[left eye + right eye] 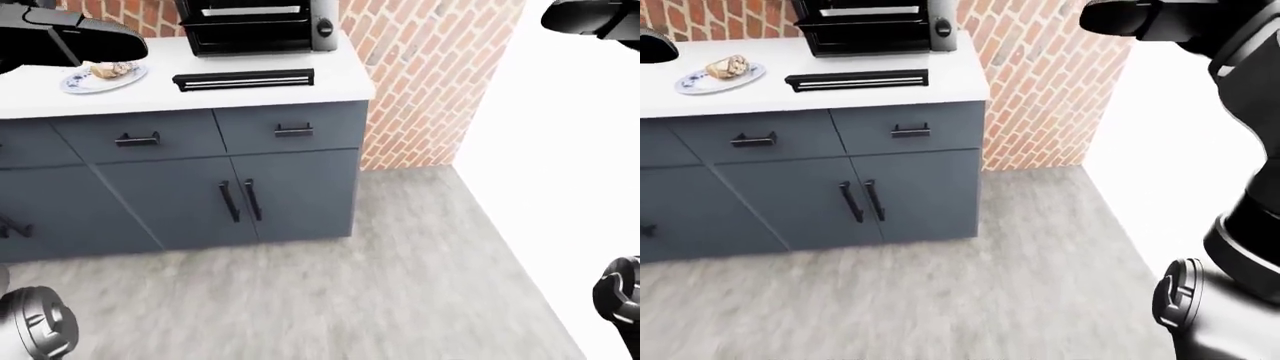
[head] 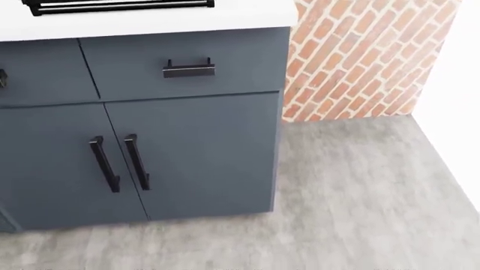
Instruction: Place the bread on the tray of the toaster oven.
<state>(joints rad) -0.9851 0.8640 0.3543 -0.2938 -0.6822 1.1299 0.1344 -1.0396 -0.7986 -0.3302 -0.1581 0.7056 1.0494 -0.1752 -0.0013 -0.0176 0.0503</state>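
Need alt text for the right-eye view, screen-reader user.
A white countertop over dark blue-grey cabinets holds bread on a plate and a black toaster oven with its door open against a brick wall. The robot's dark right arm fills the right edge.

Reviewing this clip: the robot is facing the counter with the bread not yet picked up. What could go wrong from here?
1. The bread lies on a small plate near the counter's edge; a clumsy grab might push the plate off.
2. The toaster oven's door is folded down open over the counter, close to the rim, so a hand could bump it.
3. Both hands are raised at the views' top edges, mostly cut off, so reaching is hard to monitor.
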